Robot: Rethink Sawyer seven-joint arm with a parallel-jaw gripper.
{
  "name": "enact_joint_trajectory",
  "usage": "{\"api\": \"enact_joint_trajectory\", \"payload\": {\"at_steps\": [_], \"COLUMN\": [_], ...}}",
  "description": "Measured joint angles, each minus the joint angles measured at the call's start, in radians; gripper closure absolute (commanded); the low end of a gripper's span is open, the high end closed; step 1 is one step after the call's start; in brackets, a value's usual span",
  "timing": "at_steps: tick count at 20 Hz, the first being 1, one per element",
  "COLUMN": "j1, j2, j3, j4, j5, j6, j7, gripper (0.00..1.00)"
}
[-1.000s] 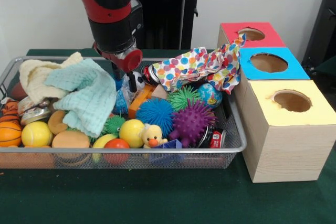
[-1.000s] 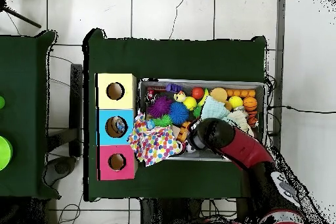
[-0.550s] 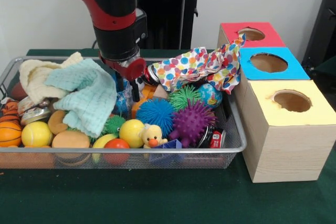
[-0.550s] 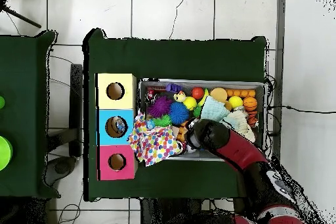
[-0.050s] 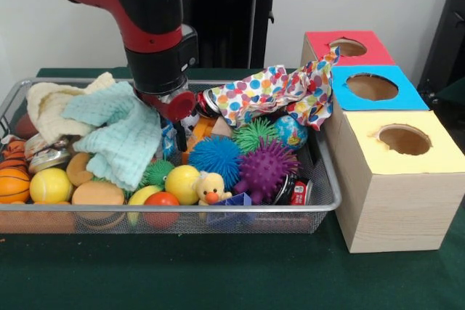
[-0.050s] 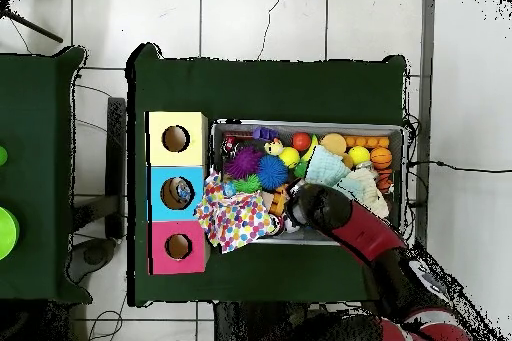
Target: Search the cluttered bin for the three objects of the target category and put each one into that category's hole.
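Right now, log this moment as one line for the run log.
gripper: down in wire bin, beside mint cloth | grip: cannot tell | polka-dot cloth: draped over bin edge onto blue box | holes: none being fed

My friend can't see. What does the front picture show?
A red and black robot arm reaches down into a wire bin full of balls, spiky toys and cloths. Beside the bin stand red, blue and yellow boxes with holes.
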Motion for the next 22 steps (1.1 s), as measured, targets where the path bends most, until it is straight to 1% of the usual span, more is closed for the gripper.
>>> {"api": "enact_joint_trajectory", "payload": {"at_steps": [17, 21, 22], "j1": [0.016, 0.060, 0.091], "j2": [-0.007, -0.034, -0.058], "j3": [-0.009, -0.040, -0.056], "j4": [0.000, 0.000, 0.000], "j5": [-0.008, -0.022, -0.033], "j6": [-0.001, 0.040, 0.090], "j7": [0.000, 0.000, 0.000], "gripper": [1.00, 1.00, 1.00]}}
